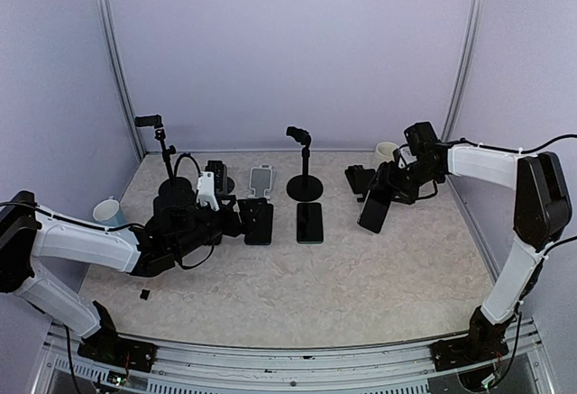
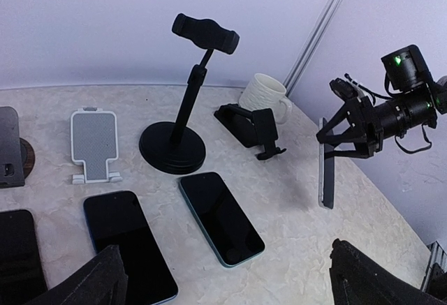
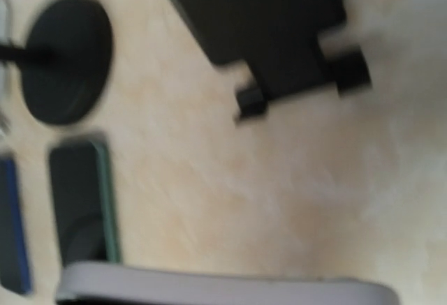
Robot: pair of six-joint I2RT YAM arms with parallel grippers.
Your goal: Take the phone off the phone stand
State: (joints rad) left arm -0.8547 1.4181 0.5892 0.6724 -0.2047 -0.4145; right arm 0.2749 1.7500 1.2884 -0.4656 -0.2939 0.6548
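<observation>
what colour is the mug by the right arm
The mug is cream, best in left wrist view.

Dark phone upright, tilted, just beside low black stand

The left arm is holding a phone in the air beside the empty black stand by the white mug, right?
No, the right gripper holds that phone in the air beside the empty black stand by the white mug; the left wrist view shows it.
</observation>
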